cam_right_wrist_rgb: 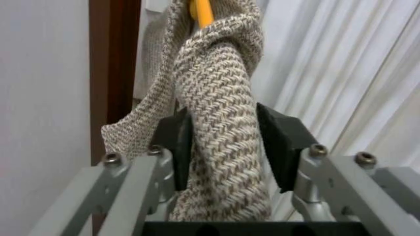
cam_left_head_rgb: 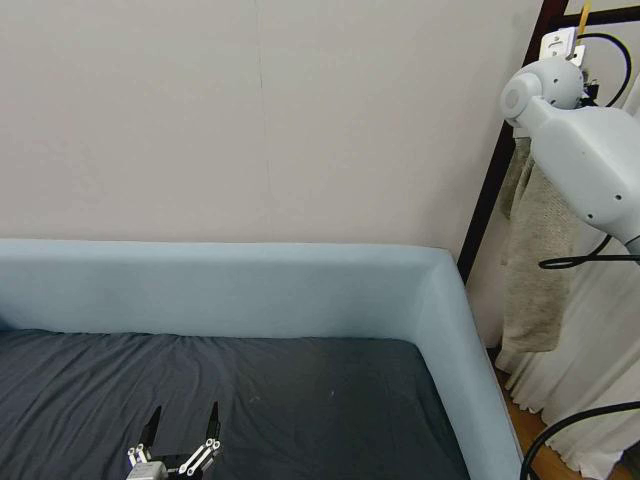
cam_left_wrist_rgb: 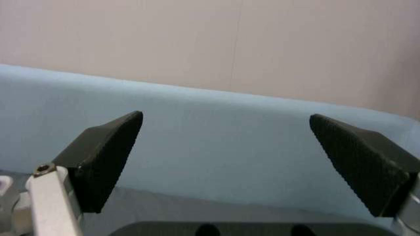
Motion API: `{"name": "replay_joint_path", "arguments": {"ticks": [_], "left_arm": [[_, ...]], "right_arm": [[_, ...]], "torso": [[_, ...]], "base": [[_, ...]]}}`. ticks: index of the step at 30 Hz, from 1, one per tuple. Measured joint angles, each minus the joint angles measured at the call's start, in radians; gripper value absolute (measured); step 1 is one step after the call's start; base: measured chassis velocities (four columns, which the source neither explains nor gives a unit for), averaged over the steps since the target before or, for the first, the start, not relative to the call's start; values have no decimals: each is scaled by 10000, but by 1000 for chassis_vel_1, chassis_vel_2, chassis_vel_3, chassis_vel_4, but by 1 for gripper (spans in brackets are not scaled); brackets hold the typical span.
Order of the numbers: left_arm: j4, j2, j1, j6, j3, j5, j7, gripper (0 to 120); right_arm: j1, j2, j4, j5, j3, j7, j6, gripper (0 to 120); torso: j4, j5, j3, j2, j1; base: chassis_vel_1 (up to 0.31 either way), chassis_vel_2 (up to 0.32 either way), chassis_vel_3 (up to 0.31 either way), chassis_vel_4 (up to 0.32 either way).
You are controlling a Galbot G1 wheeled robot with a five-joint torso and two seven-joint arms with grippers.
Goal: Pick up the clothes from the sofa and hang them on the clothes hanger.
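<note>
A beige knitted garment is draped over a yellow hanger bar, and my right gripper is opening around it just below the bar. From the head view the garment hangs down beside a dark wooden stand, with my right arm raised in front of it. My left gripper hovers low over the dark sofa seat, open and holding nothing. Its wrist view shows the gripper facing the light blue backrest.
The light blue sofa backrest and its right armrest border the seat. White curtains hang behind the stand, and black cables run near my right arm. A plain wall rises behind the sofa.
</note>
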State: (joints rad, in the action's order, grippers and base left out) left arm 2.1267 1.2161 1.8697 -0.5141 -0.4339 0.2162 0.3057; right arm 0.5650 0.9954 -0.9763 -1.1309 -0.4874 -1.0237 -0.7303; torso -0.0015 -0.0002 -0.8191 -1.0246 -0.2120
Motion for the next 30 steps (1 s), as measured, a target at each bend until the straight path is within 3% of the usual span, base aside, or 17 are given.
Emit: {"name": "replay_joint_path", "arguments": {"ticks": [7,14,23,26,27,28,30], "left_arm": [[0,0,0,0,0,0,0,100],[0,0,0,0,0,0,0,100],[0,0,0,0,0,1,0,100],[-1,0,0,1,0,0,1,100],[-1,0,0,1,0,0,1,100],[0,1,0,0,0,0,3,100],[0,-2,0,1,0,0,-5,100]], "right_arm": [[-89,-530,-1044,-401,-225,-161,0,69],[-787,-1901,-3472,-647,156,385,17,97],[-2257,-3605,-6691,-1174,1371,2240,551,100],[-3400,-4601,-8063,-1377,2544,3667,1418,100],[-3400,-4601,-8063,-1377,2544,3667,1418,100],[-4176,-5118,-8651,-1400,3372,4329,1830,100],[-5801,-6007,-9522,-1227,4635,5229,2655,100]], "torso": [[0,3,-1,1,0],[-1,4,-2,1,0],[0,3,-1,0,0],[6,-1,-1,0,0],[6,-1,-1,0,0],[7,1,-2,1,0],[-11,4,2,-1,2]], "base": [[0,0,0,0],[0,0,0,0],[0,0,0,0],[0,0,0,0],[0,0,0,0],[0,0,0,0],[0,0,0,0]]}}
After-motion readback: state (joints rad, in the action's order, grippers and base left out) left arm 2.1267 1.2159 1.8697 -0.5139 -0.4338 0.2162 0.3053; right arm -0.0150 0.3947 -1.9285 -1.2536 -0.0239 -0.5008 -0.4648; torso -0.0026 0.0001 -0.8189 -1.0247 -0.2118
